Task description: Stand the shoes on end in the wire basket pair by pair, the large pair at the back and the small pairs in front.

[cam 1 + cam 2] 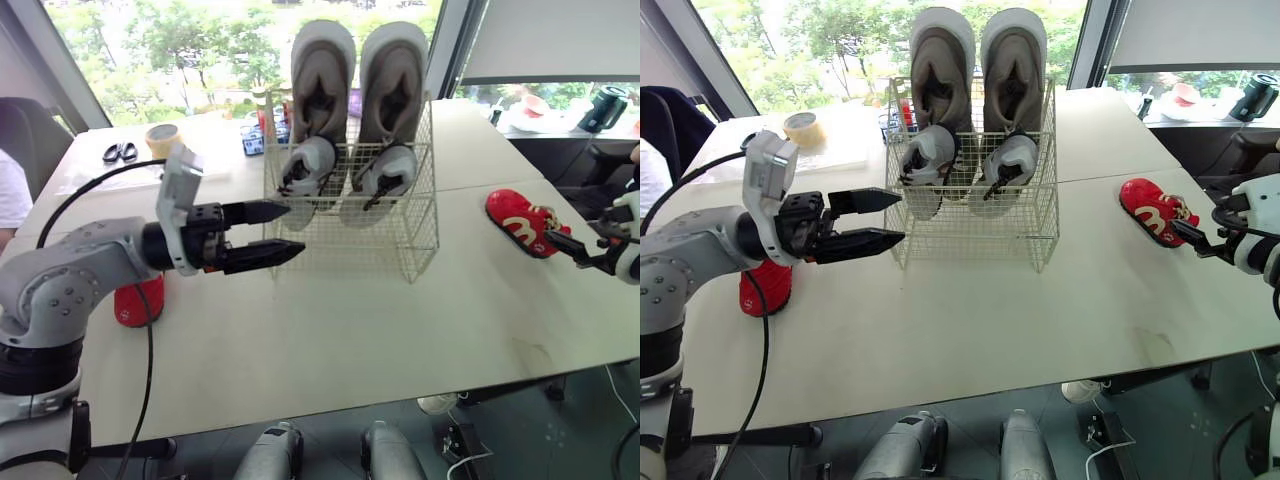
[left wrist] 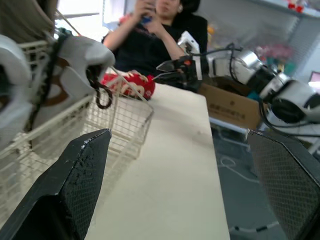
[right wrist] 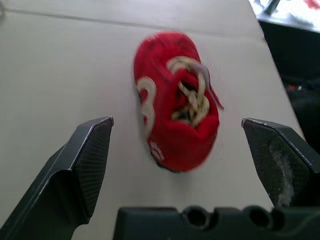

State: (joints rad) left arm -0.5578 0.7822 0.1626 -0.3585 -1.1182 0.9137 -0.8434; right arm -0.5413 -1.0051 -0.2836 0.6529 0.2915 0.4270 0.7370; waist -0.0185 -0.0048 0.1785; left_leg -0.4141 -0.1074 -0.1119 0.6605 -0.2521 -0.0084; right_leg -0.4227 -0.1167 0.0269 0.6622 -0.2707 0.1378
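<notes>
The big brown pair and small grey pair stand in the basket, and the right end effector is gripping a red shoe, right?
Not gripping: the right end effector is open, the red shoe lying free on the table ahead of it, as the right wrist view shows. The rest holds.

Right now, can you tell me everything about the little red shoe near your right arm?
The little red shoe looks like soft fabric, with cream laces and pale curly marks on its side. It lies flat on the white table, laces up, not on end, right of the wire basket and apart from it. The right tool is open and aimed at it, not touching.
</notes>
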